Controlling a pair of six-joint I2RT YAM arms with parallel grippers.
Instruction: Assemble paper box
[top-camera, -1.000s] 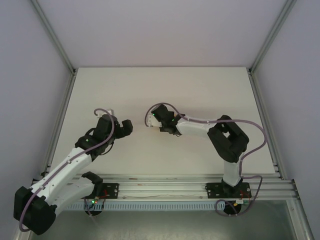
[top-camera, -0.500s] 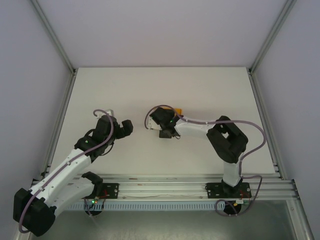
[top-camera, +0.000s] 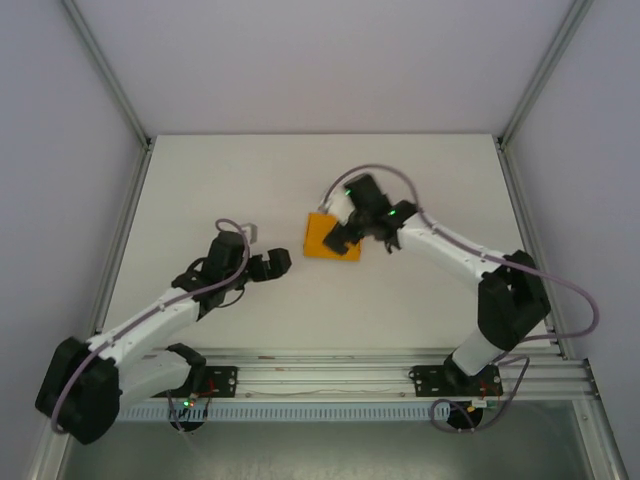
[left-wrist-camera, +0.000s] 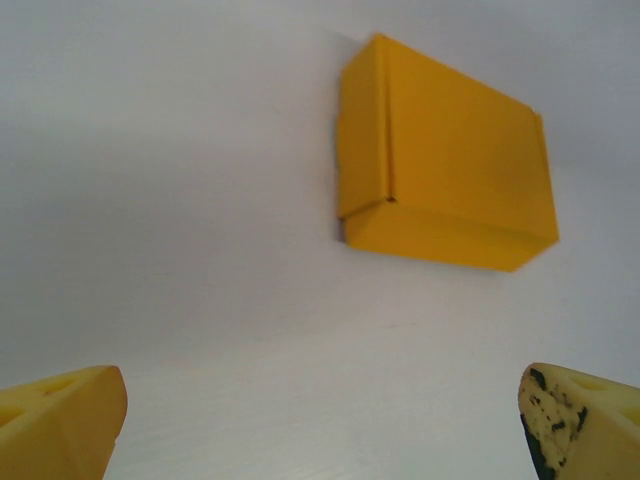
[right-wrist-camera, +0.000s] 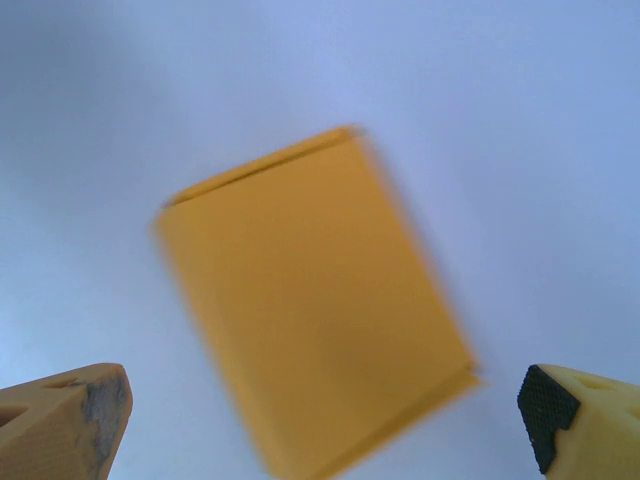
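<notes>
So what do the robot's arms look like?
The left arm and right arm are white tubes with chunky black joints. A thin lilac cable loops along each, and tiny green lights glow on the right arm. The left pincer and right pincer have yellow wedge-shaped fingers, and one has a black pad.

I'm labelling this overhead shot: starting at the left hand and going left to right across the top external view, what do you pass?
In order: left hand → paper box → right arm's elbow. The right hand overlaps the box's right edge, so it is left out.
</notes>
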